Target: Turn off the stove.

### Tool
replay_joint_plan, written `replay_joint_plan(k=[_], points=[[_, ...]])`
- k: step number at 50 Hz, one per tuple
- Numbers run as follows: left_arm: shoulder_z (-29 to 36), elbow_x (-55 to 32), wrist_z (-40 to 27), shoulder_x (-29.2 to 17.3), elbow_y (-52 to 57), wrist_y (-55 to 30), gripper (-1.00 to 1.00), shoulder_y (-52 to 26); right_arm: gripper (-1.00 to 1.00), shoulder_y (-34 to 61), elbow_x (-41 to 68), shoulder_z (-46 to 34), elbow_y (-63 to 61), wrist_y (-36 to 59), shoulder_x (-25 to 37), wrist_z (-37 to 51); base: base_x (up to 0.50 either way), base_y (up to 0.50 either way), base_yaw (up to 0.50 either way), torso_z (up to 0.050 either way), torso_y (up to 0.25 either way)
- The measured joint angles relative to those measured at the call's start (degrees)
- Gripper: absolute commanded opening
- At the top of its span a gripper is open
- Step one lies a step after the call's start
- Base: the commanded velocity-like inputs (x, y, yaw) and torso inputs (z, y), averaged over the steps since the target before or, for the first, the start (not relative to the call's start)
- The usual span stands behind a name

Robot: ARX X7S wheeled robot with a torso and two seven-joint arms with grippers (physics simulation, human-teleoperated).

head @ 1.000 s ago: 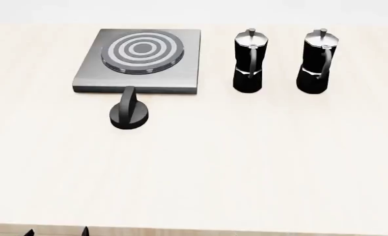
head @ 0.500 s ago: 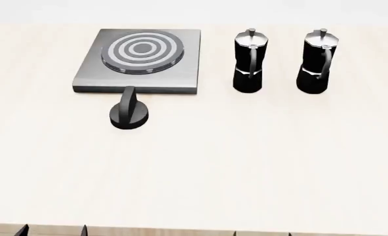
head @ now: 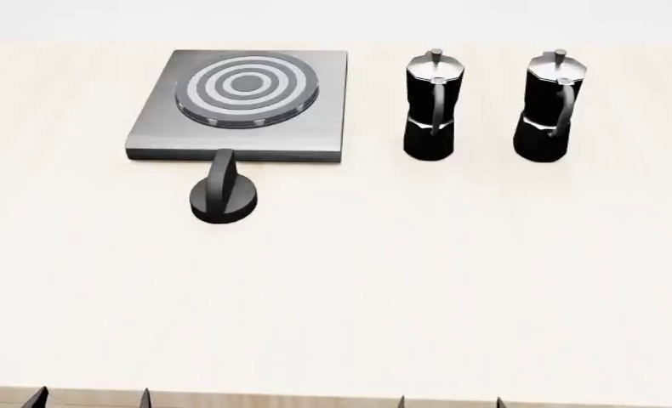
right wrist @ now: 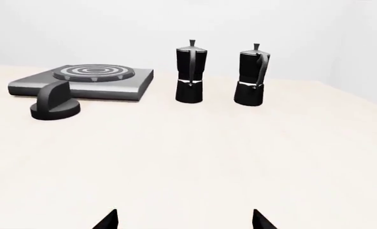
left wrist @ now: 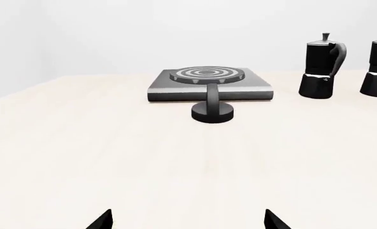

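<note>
Left gripper (left wrist: 185, 220): our two finger tips are spread wide at the near table edge, holding nothing.
Right gripper (right wrist: 184, 219): spread wide too, and empty.
Stove (head: 243, 104): we see the flat grey slab far back on the left of the table (head: 427, 289).
Knob (head: 224, 195): small, black, just in front of the stove.
Moka pots: one (head: 433, 106) beside the stove, another (head: 554, 107) further right.
</note>
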Motion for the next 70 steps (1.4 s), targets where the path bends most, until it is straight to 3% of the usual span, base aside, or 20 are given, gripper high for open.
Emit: replay_joint_plan(k=[27, 70], points=[[1.1, 0.4, -2.2, -1.7, 2.0, 1.4, 1.00, 0.3, 1.00, -0.4, 1.6, -1.3, -3.0, -0.1, 1.5, 1.1, 0.00, 0.00, 0.00, 0.000, 0.000], [2.8, 6.9, -6.9, -7.7, 36.1, -9.1, 1.00, 6.4, 1.00, -5.3, 3.2, 0.6, -34.4, 10.5, 5.5, 6.9, 0.00, 0.00, 0.00, 0.000, 0.000]])
